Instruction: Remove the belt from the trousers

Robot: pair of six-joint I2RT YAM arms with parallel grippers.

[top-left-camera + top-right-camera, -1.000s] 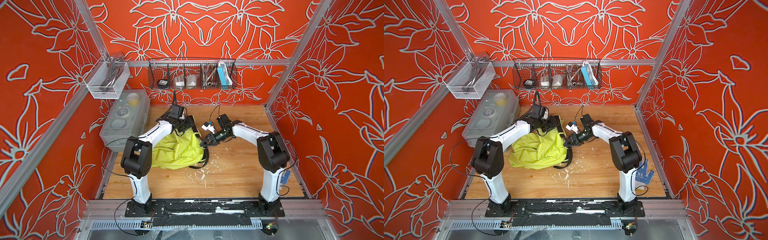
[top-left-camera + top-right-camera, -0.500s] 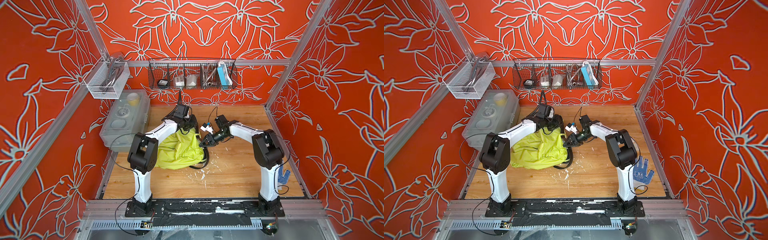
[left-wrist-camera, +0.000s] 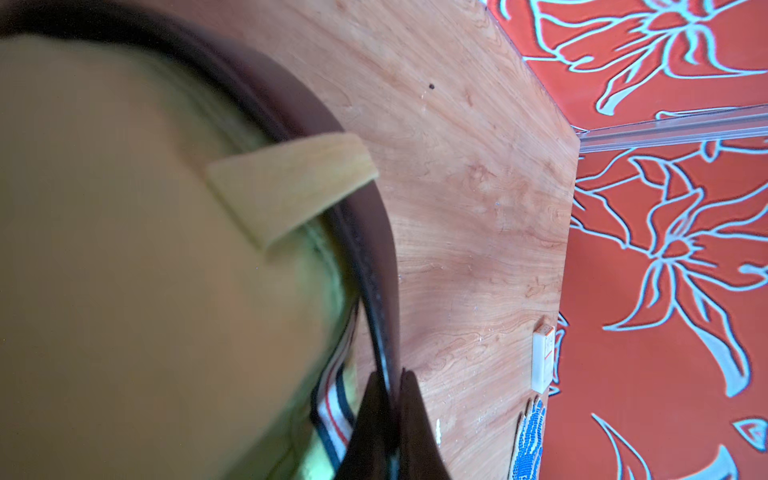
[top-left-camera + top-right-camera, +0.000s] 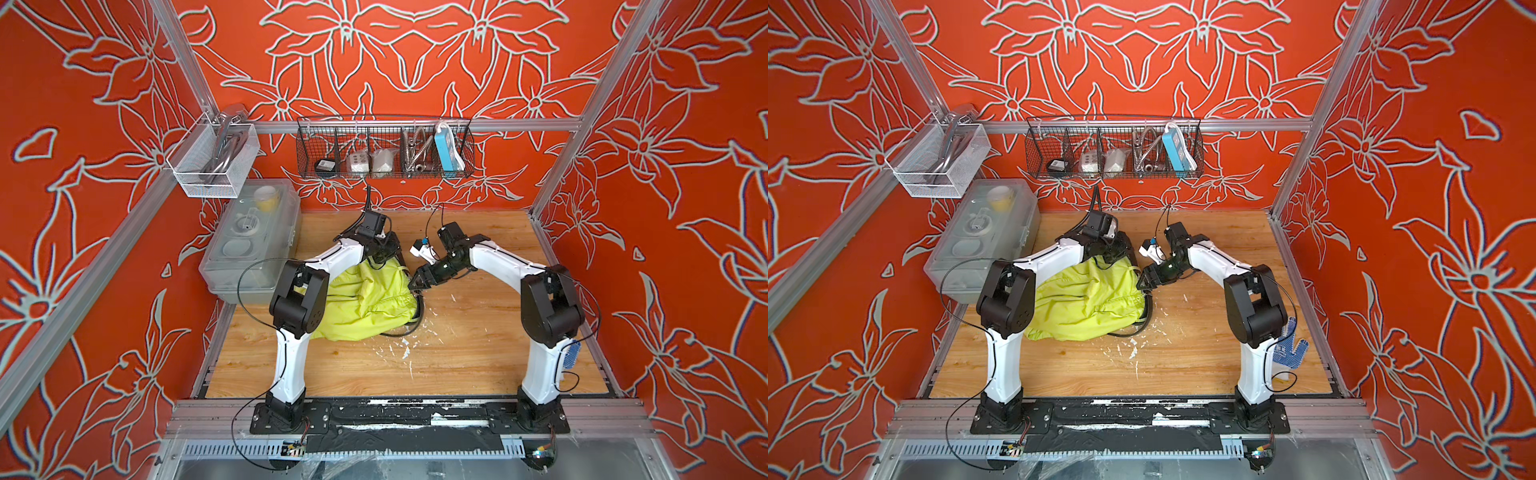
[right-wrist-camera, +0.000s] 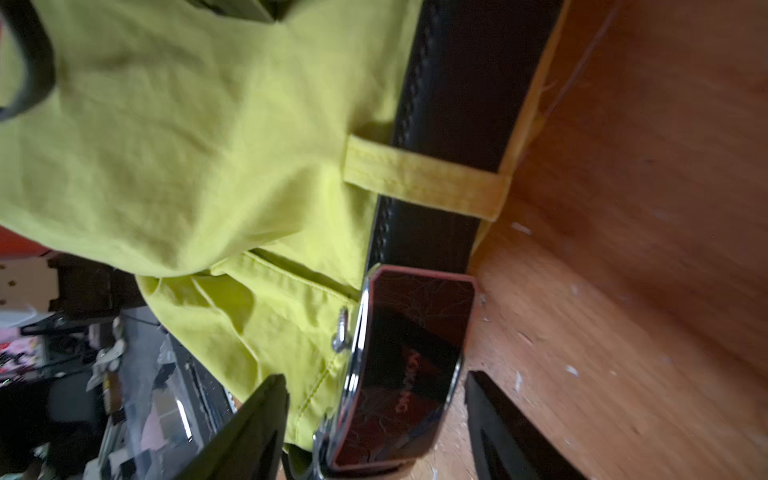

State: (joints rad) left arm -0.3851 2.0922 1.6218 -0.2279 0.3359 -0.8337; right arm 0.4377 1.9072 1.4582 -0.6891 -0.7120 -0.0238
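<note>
Here, your left tool is closed on the belt at the twelve o'clock edge of the trousers, probably to anchor it. Your right tool stands wide open around the buckle at three o'clock, holding nothing; the belt runs through the loop.

- Lime yellow-green trousers, crumpled in a heap on the wooden desk.
- Black stitched belt, threaded under a belt loop along the waistband, glossy dark buckle at its end.
</note>
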